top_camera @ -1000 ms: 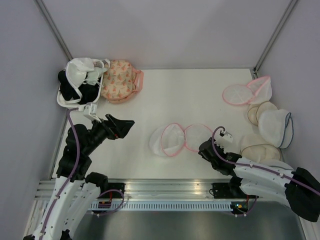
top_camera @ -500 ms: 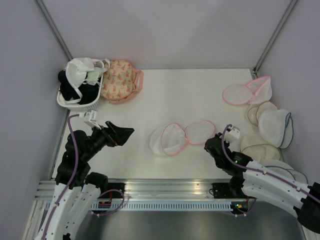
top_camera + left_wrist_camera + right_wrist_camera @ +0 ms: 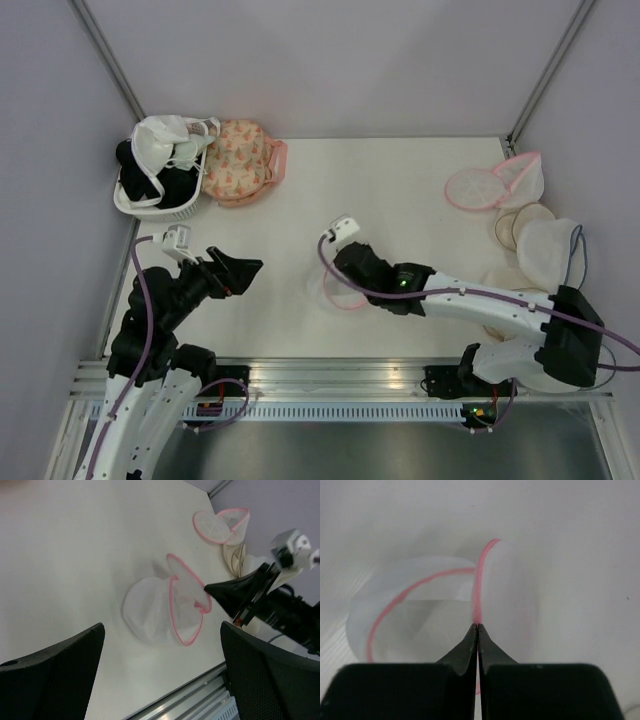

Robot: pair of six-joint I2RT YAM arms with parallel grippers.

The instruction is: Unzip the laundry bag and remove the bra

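Note:
The laundry bag (image 3: 322, 289), round white mesh with a pink rim, lies at the table's middle, mostly under my right arm. In the left wrist view the laundry bag (image 3: 150, 612) lies unzipped, one half standing up. My right gripper (image 3: 341, 279) is shut on the pink rim (image 3: 479, 587), as the right wrist view (image 3: 478, 626) shows; the bag looks empty. A white bra (image 3: 160, 140) lies on black garments in the basket (image 3: 128, 203) at the far left. My left gripper (image 3: 246, 268) is open and empty, left of the bag in the top view.
A peach floral bag (image 3: 240, 160) sits beside the basket. At the right edge lie another pink-rimmed mesh bag (image 3: 492, 184), a white blue-trimmed bag (image 3: 550, 252) and cream cups (image 3: 518, 226). The metal rail (image 3: 330, 372) runs along the near edge.
My right arm swung left across the bag with its rim pinched, folding the right half over the left half. My left gripper drifted slightly down and stayed open.

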